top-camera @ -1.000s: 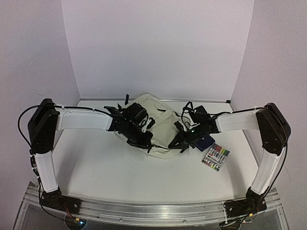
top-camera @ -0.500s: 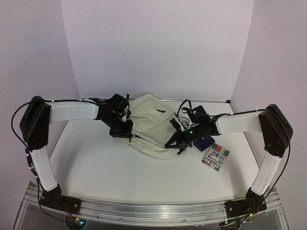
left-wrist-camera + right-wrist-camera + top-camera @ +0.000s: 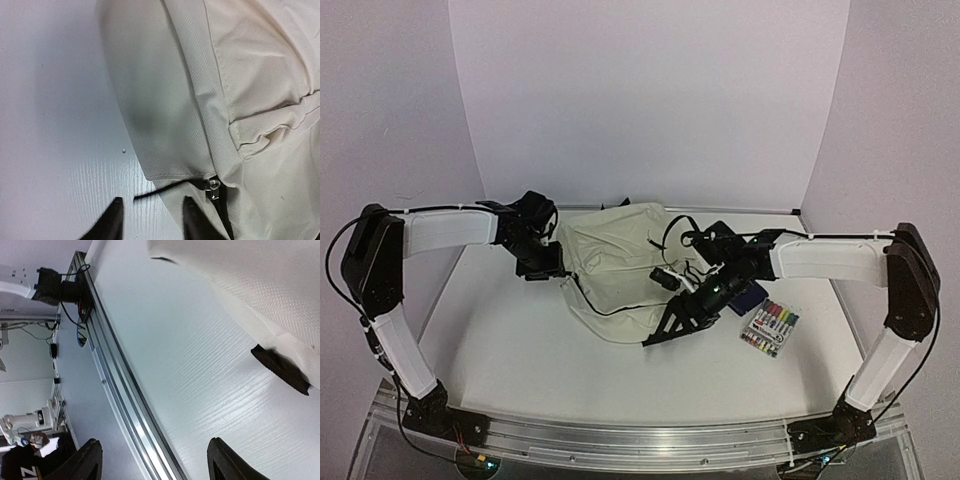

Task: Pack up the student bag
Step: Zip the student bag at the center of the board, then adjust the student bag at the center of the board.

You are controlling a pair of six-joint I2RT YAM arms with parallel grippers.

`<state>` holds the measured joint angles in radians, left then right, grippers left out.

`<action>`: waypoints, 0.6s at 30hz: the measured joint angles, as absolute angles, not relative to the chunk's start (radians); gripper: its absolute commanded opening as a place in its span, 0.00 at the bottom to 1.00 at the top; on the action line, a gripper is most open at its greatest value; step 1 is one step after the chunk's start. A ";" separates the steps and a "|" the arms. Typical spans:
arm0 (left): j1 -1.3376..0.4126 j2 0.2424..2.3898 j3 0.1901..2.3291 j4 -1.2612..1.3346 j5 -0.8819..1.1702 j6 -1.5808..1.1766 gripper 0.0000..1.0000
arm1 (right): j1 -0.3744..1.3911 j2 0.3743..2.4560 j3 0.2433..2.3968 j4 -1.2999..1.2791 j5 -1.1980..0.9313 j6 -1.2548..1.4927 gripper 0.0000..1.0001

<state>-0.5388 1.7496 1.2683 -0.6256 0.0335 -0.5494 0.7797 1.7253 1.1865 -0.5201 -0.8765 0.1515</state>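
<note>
The student bag, cream fabric with black zipper trim, lies flat in the middle of the table. My left gripper is at its left edge. In the left wrist view that gripper is open: one fingertip stands over the table and the other over the bag beside the zipper pull, with a thin black cord lying between the tips. My right gripper hovers at the bag's front right edge. The right wrist view shows it wide open with nothing between its fingers; the bag fills the upper right.
A navy pouch lies right of the bag, partly behind the right arm. A pack of coloured markers sits further right. A black strap tab sticks out from under the bag. The metal rail borders the table's near edge.
Both grippers have gone from shut to open. The left arm has drawn back to the left and the right gripper has come forward. The bag now lies spread out flatter and further left.
</note>
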 measured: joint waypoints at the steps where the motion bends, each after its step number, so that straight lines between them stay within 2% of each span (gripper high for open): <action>1: -0.536 1.719 1.241 -0.607 0.040 -0.555 0.60 | 0.777 1.711 1.214 -0.574 -0.861 0.106 0.78; 4: -0.540 1.616 1.168 -0.564 0.073 -0.571 0.67 | 0.749 1.674 1.313 -0.691 -0.820 0.005 0.79; 10: -0.551 1.481 1.122 -0.489 0.145 -0.609 0.73 | 0.571 1.728 1.571 -0.755 -0.735 -0.040 0.81; 14: -0.556 1.483 1.101 -0.420 0.206 -0.634 0.75 | 0.480 1.867 1.701 -0.748 -0.650 -0.034 0.81; 18: -0.594 1.547 1.093 -0.377 0.237 -0.648 0.72 | 0.464 2.015 1.728 -0.753 -0.613 -0.022 0.76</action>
<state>-0.5940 1.5473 1.0927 -0.3769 0.2370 -0.6481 0.4643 2.0147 1.7279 -0.7528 -0.6132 -0.0221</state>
